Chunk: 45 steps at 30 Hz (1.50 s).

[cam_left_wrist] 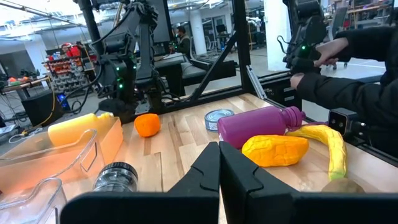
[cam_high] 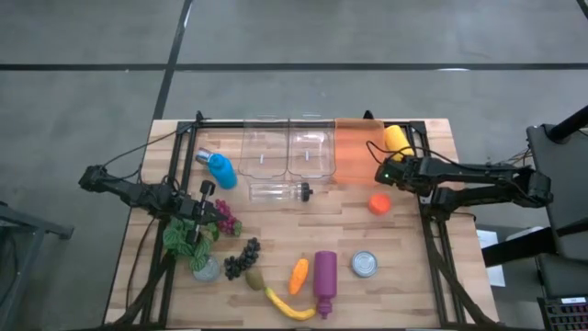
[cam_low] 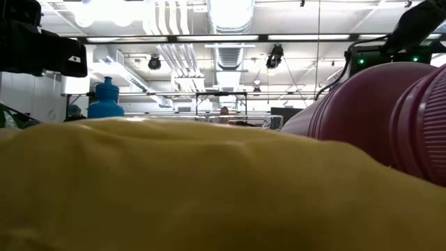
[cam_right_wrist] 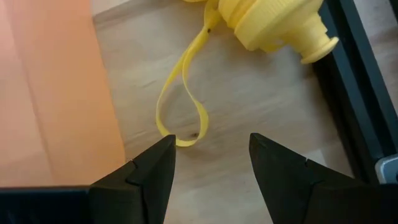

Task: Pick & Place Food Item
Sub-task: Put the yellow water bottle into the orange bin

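My right gripper [cam_high: 386, 175] hangs open at the back right of the table, fingers pointing steeply down. In the right wrist view, bare wood and the yellow bottle's strap loop [cam_right_wrist: 180, 118] lie below its open fingers [cam_right_wrist: 211, 168], which touch nothing. The yellow bottle [cam_high: 396, 139] lies just beyond, next to the orange bin [cam_high: 356, 147]. An orange fruit [cam_high: 378, 203] rests on the wood on the near side of this gripper. My left gripper [cam_left_wrist: 219, 168] waits shut and level at the table's left [cam_high: 209, 210], holding nothing.
Clear bins [cam_high: 285, 149], a blue bottle [cam_high: 219, 168] and a clear bottle [cam_high: 276, 191] lie at the back. Nearer are leafy greens [cam_high: 188, 237], grapes [cam_high: 243, 257], a carrot [cam_high: 299, 274], a banana [cam_high: 289, 306], a purple bottle [cam_high: 324, 280] and a can [cam_high: 365, 264]. A person's dark sleeve [cam_left_wrist: 348, 87] shows beyond the table.
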{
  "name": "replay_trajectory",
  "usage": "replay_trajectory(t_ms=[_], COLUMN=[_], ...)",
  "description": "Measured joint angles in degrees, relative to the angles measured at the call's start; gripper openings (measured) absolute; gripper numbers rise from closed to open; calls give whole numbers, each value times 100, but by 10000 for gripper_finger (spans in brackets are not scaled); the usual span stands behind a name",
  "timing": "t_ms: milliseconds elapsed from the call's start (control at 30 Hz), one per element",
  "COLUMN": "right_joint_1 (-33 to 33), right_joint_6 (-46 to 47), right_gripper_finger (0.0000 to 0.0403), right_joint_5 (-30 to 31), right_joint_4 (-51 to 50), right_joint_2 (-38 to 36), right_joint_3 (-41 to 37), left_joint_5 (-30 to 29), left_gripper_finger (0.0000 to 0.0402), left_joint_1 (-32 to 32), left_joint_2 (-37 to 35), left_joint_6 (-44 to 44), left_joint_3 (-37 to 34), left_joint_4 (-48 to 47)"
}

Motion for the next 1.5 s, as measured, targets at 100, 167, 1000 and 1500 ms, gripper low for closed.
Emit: replay_trajectory(t_ms=[100, 167, 1000, 1500], right_joint_1=[0, 0, 9, 0], right_joint_6=[77, 178, 92, -133], right_gripper_finger=[203, 203, 203, 203], right_joint_5=[112, 143, 728, 699], right_joint_4=[168, 220, 1275, 1234], right_joint_2=[0, 0, 341, 581], right_joint_3=[-135, -233, -583, -455], left_joint_5=[1, 1, 2, 2], left_gripper_finger=[1, 1, 1, 1], left_joint_1=[0, 0, -2, -1], left_joint_2=[1, 2, 2, 2], left_joint_6=[0, 0, 0, 0], left_joint_3=[1, 0, 0, 0], left_joint_4=[-1, -2, -2, -2])
